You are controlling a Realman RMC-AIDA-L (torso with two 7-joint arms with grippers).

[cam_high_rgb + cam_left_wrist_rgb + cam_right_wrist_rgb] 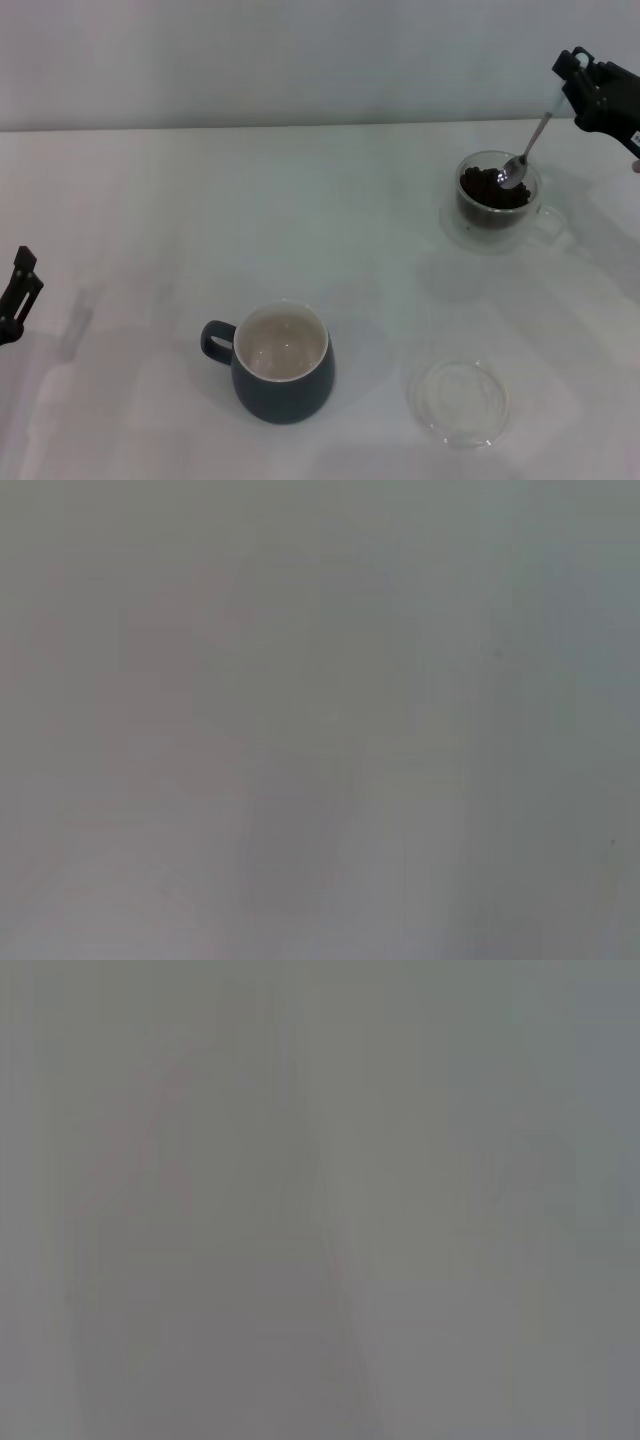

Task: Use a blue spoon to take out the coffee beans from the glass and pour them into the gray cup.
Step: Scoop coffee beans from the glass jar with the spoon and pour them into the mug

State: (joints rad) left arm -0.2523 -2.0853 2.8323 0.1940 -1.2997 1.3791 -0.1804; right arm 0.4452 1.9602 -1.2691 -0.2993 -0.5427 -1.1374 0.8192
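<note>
On the white table [300, 200], the right hand [572, 72] grips the blue spoon [530, 145], bowl inside the glass [497, 200].

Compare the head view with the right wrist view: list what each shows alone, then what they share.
Head view only: the right gripper holding the blue spoon, its bowl in the glass over the coffee beans; the gray cup; a clear dish; the left gripper at the table's left edge. Right wrist view only: nothing recognisable, just grey haze. Shared: nothing identifiable.
</note>
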